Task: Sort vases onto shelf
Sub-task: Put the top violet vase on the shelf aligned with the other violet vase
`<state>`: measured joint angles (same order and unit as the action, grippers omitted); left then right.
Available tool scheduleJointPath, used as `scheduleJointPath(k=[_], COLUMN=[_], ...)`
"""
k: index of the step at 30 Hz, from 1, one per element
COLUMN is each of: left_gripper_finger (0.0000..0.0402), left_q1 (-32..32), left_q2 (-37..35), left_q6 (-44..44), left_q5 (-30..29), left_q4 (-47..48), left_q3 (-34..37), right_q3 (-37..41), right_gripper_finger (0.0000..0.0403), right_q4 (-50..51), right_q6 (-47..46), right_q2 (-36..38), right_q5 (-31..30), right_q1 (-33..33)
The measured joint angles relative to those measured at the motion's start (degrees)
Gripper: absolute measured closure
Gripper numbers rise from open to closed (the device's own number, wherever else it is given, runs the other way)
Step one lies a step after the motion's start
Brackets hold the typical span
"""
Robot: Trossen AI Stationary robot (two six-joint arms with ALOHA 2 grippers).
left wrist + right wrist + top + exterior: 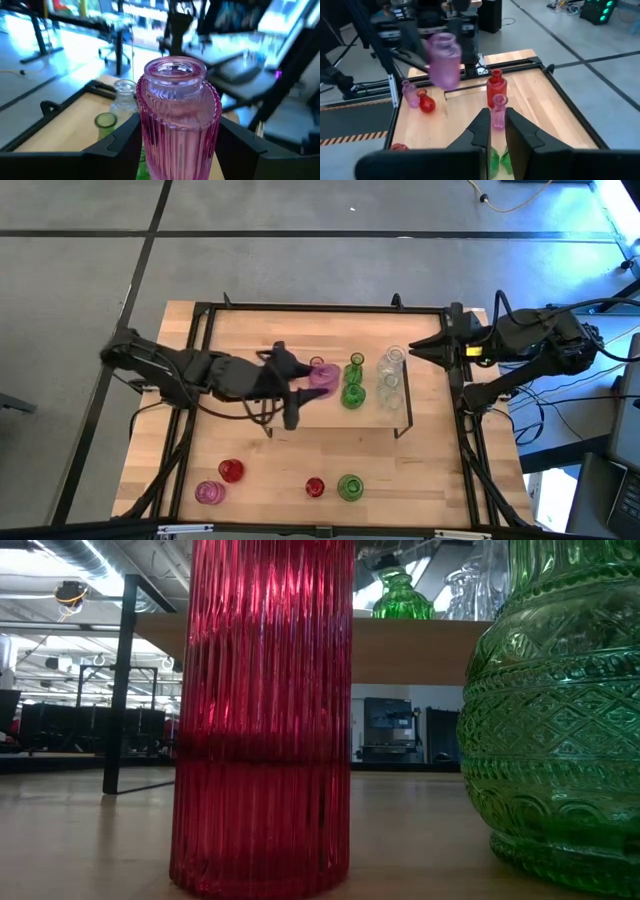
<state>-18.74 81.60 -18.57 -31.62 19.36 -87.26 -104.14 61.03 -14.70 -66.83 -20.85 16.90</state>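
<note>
A big pink ribbed vase hangs above the left part of the shelf, with my left gripper shut on it. On the shelf stand a red vase, a slim pink one, two green ones and clear ones. In the high view my left arm hides the red one. My right gripper hovers shut and holding nothing at the shelf's right end, pointing left. Near the table's front edge stand a red vase, a pink one, a red ribbed one and a green one. My left gripper pinches the pink vase's ribbed body between its two fingers, one on each side below the shoulder. The fingers come nearly level from the table's left. The vase stays upright, mouth up, lifted clear of the shelf.
The table's black frame rails run along its edges. Cables and equipment lie beyond the right edge. Bare wood shows at the front right. In the low view the red ribbed vase and the green vase stand close in front of the shelf.
</note>
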Motion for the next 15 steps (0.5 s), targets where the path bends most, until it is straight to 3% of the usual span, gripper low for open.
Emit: scheduleJointPath(k=[4,8,12,15], left_gripper_finger=[0.0204,0.0204,0.0204,0.0204], left_q1=[-0.24,-1.54,-2.92,-3.77], left_q2=[-8.26,-9.98,-9.18,-8.72], left_q6=[-1.32,-4.88,-4.91,-4.86], left_q5=[-1.64,-2.94,-7.02,-9.9], left_q4=[-18.89,-32.69,-39.87,-39.15], left_q3=[18.67,32.32,37.75,40.1], right_q3=[0.0,0.0,0.0,0.0], right_gripper_finger=[0.0363,0.0363,0.0363,0.0363], right_q4=[0.99,1.11,2.32,2.54], right_q6=[0.0,0.0,-0.01,0.0], right_q2=[-0.04,-0.02,0.35,0.48], right_q5=[0.9,1.8,2.44,2.43], right_q1=[-0.01,0.0,-0.06,-0.06])
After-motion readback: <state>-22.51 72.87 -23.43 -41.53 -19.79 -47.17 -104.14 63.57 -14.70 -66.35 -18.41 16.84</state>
